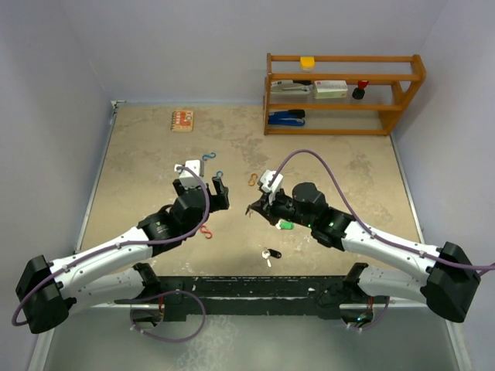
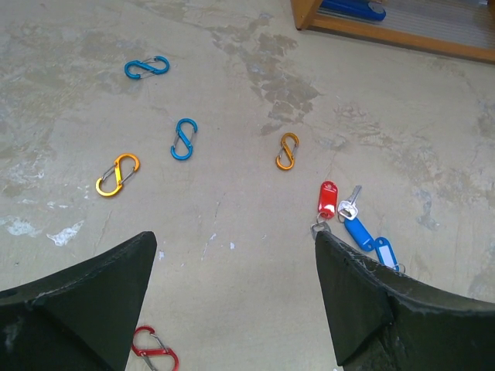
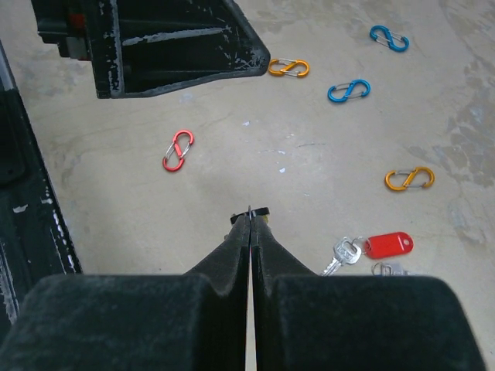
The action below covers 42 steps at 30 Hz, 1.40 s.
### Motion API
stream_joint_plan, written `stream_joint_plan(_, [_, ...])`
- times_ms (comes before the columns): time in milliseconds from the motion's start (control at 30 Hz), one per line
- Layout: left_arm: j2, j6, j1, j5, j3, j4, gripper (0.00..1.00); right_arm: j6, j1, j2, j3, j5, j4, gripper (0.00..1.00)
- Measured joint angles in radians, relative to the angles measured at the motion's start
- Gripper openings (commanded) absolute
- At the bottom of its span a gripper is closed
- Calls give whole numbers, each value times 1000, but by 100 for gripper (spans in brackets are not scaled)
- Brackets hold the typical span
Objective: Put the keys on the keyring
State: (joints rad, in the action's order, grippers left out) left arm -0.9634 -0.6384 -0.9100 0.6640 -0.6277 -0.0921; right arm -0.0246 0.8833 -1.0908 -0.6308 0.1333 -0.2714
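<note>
"Which step are they on?"

"An early one, I'd say, since only one hand holds anything. The left hand (image 2: 232, 239) hangs with its fingers spread wide over the beige, stone-patterned counter (image 1: 139, 154). The right hand (image 3: 250, 218) has its fingers closed on a small dark thing, seemingly a key."

"And the keys?"

"A bunch lies flat on the counter just beside the right hand's tip. There's a silver metal key (image 2: 349, 207) by a red plastic tag (image 2: 329, 199), and a blue-headed key (image 2: 360, 232) next to them. A small wire ring (image 2: 319, 226) seems to touch the red tag, but it's too small to be sure. A green-headed key (image 1: 285, 225) lies beside the right arm, and a black-headed key (image 1: 271, 253) nearer the bases."

"So what's next?"

"I think one hand has to come down and pinch a key or the ring. The right hand would have to let go of what it holds first, and it needs a low approach because flat metal on a hard top gives little to grip."

"Is there room?"

"There's open counter between the hands, though the two stand close together. Coloured S-shaped metal clips (image 2: 184, 139) are scattered beyond the keys and none touches the bunch. An orange clip (image 2: 287, 151) lies nearest it. The wooden shelf rack (image 1: 344, 93) at the far edge is well apart."
</note>
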Motion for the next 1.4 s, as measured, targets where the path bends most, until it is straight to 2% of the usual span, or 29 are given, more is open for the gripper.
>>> stream_joint_plan(200, [8, -6, 0, 3, 4, 0, 81, 17, 0, -2, 0, 50, -1, 0])
stream_joint_plan(367, [11, -6, 0, 3, 4, 0, 81, 11, 0, -4, 0, 32, -2, 0])
stream_joint_plan(633, [8, -6, 0, 2, 4, 2, 81, -58, -18, -169, -150, -295, 106, 0])
stream_joint_plan(967, [-18, -12, 0, -13, 4, 24, 81, -228, -311, -254, -239, -448, 225, 0])
stream_joint_plan(1400, [-67, -16, 0, -32, 4, 42, 81, -281, -476, -345, -282, -455, 272, 0])
